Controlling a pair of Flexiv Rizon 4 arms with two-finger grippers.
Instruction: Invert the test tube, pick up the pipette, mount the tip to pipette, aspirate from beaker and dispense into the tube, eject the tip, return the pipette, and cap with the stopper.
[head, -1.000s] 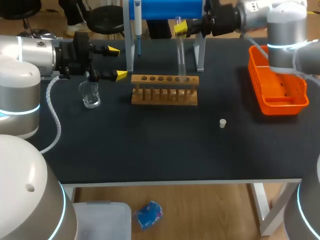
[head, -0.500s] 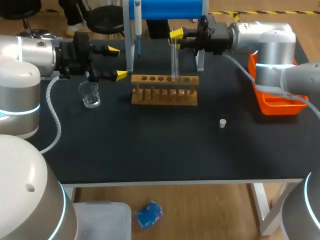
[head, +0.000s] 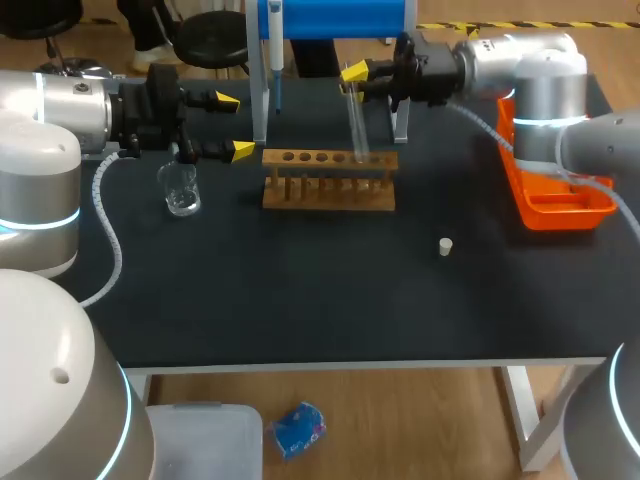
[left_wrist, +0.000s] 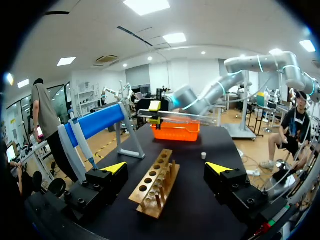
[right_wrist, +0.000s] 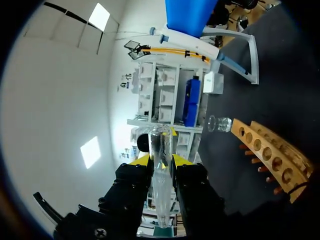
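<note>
My right gripper (head: 356, 76) is shut on a clear test tube (head: 356, 125), which hangs tilted with its lower end at the right-hand holes of the wooden rack (head: 330, 178). In the right wrist view the tube (right_wrist: 161, 175) is clamped between the yellow-tipped fingers (right_wrist: 142, 161), with the rack (right_wrist: 270, 150) and the glass beaker (right_wrist: 220, 123) ahead. My left gripper (head: 232, 126) stands open just left of the rack, above the beaker (head: 180, 188). The pipette (head: 275, 50) hangs on the blue stand (head: 335, 18). A small white stopper (head: 446, 246) lies on the table.
An orange tray (head: 555, 170) sits at the back right under my right arm. From the left wrist, the rack (left_wrist: 155, 185) lies ahead between the open fingers, with the tray (left_wrist: 175, 131), the stopper (left_wrist: 203, 155) and the stand (left_wrist: 97, 122) beyond.
My right arm has carried the tube a little left and lower over the rack, and the tube has gone from upright to tilted. The left arm has kept still.
</note>
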